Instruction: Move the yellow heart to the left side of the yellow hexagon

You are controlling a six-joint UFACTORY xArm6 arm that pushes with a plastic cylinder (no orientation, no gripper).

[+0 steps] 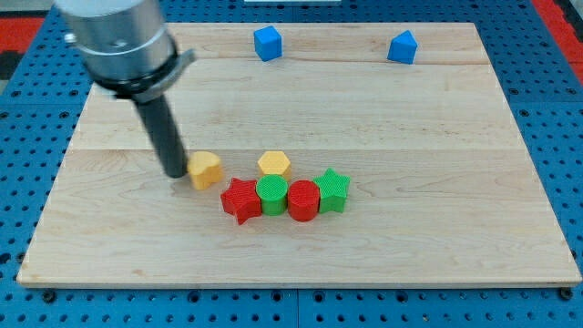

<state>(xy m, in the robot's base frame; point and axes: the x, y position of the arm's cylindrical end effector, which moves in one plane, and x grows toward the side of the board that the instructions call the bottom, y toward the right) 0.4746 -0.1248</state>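
Observation:
The yellow heart (207, 169) lies on the wooden board left of centre. The yellow hexagon (273, 164) lies a short gap to its right, at about the same height in the view. My tip (175, 173) is at the heart's left side, touching it or almost so. The dark rod rises from there to the arm's grey body at the view's top left.
Below the hexagon sits a tight row: a red star (240, 199), a green cylinder (271, 195), a red cylinder (302, 200) and a green star (333, 189). A blue cube (267, 43) and a blue triangular block (402, 46) lie near the board's top edge.

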